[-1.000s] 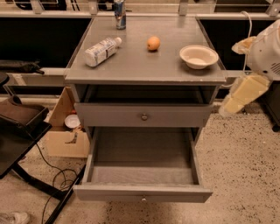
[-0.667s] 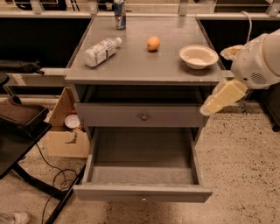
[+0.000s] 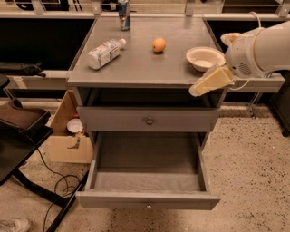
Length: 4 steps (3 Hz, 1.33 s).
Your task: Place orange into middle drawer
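Note:
The orange (image 3: 158,45) is small and round and sits on the grey cabinet top (image 3: 136,68), toward the back middle. The middle drawer (image 3: 147,199) is pulled out wide open below the shut knobbed drawer (image 3: 148,120), and its inside is bare. My gripper (image 3: 197,89), cream-coloured, hangs off the white arm (image 3: 258,47) at the cabinet's front right corner. It is just in front of the cream bowl (image 3: 205,57), to the right of and nearer than the orange. It holds nothing that I can see.
A clear water bottle (image 3: 105,53) lies on the left of the top. A can (image 3: 124,9) stands at the back. A cardboard box (image 3: 68,136) sits left of the cabinet on the floor, beside a black stand (image 3: 22,131) and cables (image 3: 54,181).
The arm has swung left. The gripper has moved from beside the cabinet's right side to its front right corner. The orange and drawers have not moved.

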Available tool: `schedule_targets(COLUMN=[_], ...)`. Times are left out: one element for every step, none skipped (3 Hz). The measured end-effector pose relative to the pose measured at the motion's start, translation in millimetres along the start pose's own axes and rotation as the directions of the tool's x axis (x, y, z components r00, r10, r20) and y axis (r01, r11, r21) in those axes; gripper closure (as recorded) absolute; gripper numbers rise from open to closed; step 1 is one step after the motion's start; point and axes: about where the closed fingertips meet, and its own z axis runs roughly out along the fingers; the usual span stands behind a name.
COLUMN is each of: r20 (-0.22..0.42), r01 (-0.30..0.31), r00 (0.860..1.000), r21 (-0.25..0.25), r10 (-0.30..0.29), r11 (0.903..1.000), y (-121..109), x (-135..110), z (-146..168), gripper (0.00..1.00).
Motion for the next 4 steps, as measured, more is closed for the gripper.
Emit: schedule_targets(r20=[0.000, 0.091, 0.170, 0.197], r01=[0.000, -0.047, -0.089, -0.154], r00=[1.000, 0.995, 0.982, 0.971], r21=[0.000, 0.026, 0.052, 0.094], r10=[0.000, 0.045, 0.079, 0.133], r11=[1.0000, 0.9986, 0.9947, 0.9836], y=[0.0, -23.7, -52.7, -94.0], x=[0.0, 2.8, -1.0, -5.3], z=[0.0, 30.4, 59.5, 93.2], gripper=[0.00, 0.00, 0.00, 0.00])
